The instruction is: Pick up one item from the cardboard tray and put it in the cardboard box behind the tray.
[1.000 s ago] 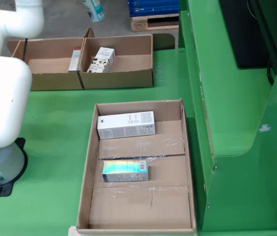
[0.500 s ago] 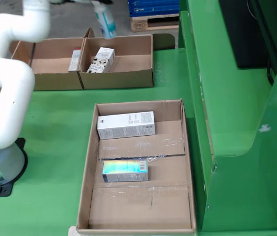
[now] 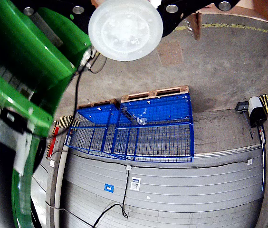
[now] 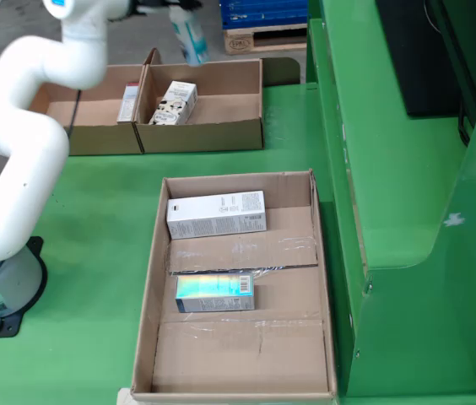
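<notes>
1. In the fixed view, the white jointed robot arm (image 4: 18, 143) rose from its base at the left edge and reached up and over to the top of the frame.
2. Its gripper (image 4: 158, 7) sat at the very top edge, mostly cropped; whether it gripped by suction or by fingers could not be told.
3. A white and teal bottle-shaped item (image 4: 189, 38) hung from it, tilted, above the rear wall of the brown cardboard box (image 4: 200, 126) behind the tray.
4. In the riding view, the round translucent white base of that item (image 3: 125, 23) filled the top centre, seen end-on under the black gripper plate.
5. The cardboard box had two compartments: the right one held a white carton with dark spots (image 4: 175, 102), and a narrow carton (image 4: 128, 102) leaned against the divider in the left one.
6. The long, shallow brown cardboard tray (image 4: 322, 278) lay in front on the green table (image 4: 94, 253).
7. It held a white rectangular carton (image 4: 216, 214) near the back and a shiny iridescent teal carton (image 4: 214, 293) at the middle, well apart.
8. The riding view also showed blue wire-mesh cages (image 3: 138, 128) on a concrete floor.
</notes>
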